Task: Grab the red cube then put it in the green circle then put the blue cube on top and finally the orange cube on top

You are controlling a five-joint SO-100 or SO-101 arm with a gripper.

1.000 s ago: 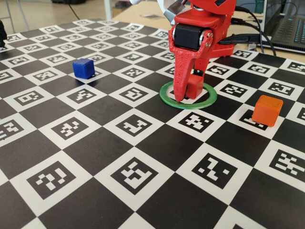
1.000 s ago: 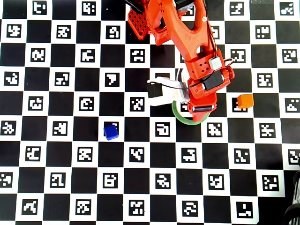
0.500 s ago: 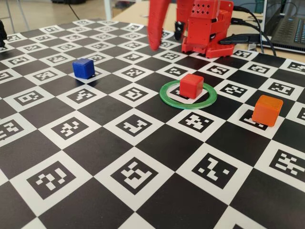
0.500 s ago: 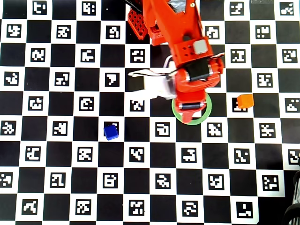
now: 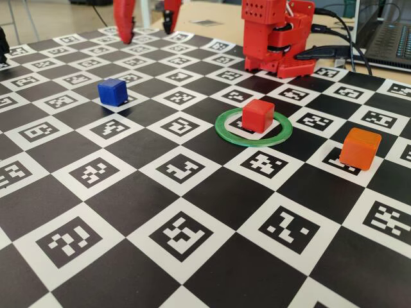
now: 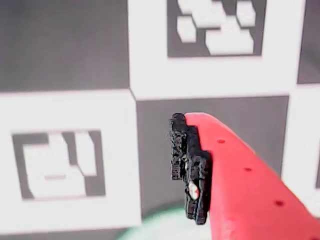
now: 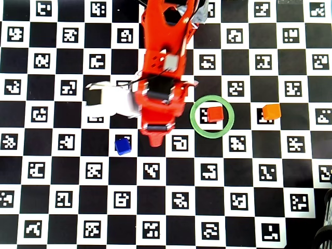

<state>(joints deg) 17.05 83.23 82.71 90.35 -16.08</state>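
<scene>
The red cube (image 5: 258, 115) sits inside the green circle (image 5: 226, 133), toward its far side; both also show in the overhead view, cube (image 7: 216, 113) and ring (image 7: 195, 118). The blue cube (image 5: 112, 92) stands alone on the board at the left, and shows in the overhead view (image 7: 122, 146). The orange cube (image 5: 359, 148) stands to the right of the ring, and shows in the overhead view (image 7: 271, 111). My gripper (image 5: 148, 22) hangs above the board behind the blue cube, jaws wide apart and empty. The wrist view shows one red finger (image 6: 235, 170) over the board and a blurred green arc (image 6: 160, 227) at the bottom edge.
The board is a black-and-white checker of printed markers (image 5: 180, 170). The red arm's base (image 5: 276, 38) stands at the back, with cables and a laptop (image 5: 385, 38) to its right. In the overhead view the arm (image 7: 161, 67) covers the board between the blue cube and the ring.
</scene>
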